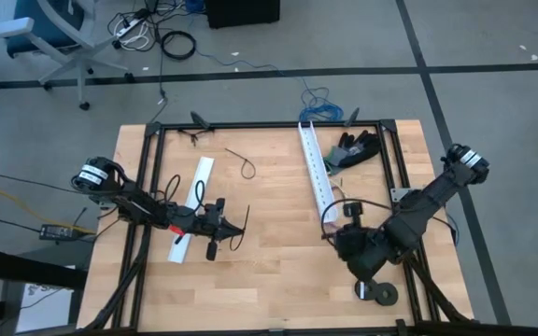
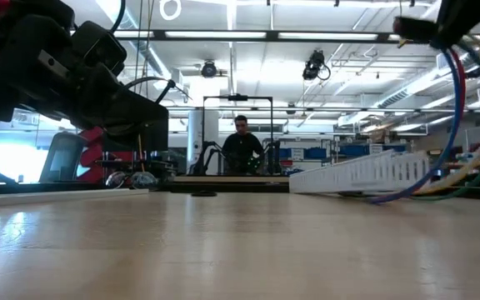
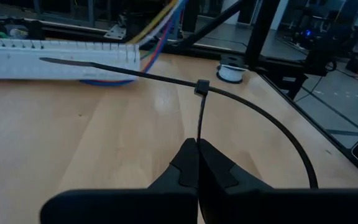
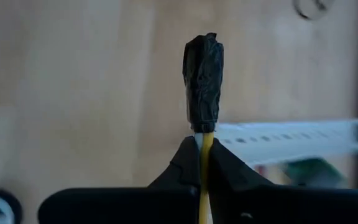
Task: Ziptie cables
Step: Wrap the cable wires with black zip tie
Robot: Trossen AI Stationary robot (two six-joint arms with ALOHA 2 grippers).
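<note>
On the left of the wooden surface [image 1: 278,271], the left tool [image 1: 224,224] is closed on a looped ziptie [image 3: 241,106], pinching the strip just below its small locking head; the loop arcs out to one side and the straight tail points toward the white slotted channel [image 3: 55,59]. Just beside this tool lies a short white strip [image 1: 192,205], partly under the arm. A second ziptie [image 1: 243,164] lies loose on the wood farther back, well apart from both tools, near the black frame rail [image 1: 250,127].

Toward the middle right, the long white channel runs from the back edge forward. A dark glove-like heap [image 1: 355,149] sits beside it at the back corner.

The right tool [image 4: 202,149] is closed on the cables [image 2: 457,117], gripping them just under their dark taped end [image 4: 202,81]. The yellow, blue and pinkish wires hang in a curve down to the surface, in front of the channel. A small black-and-white spool [image 1: 375,292] rests near the right arm's base. A person sits far behind the surface.
</note>
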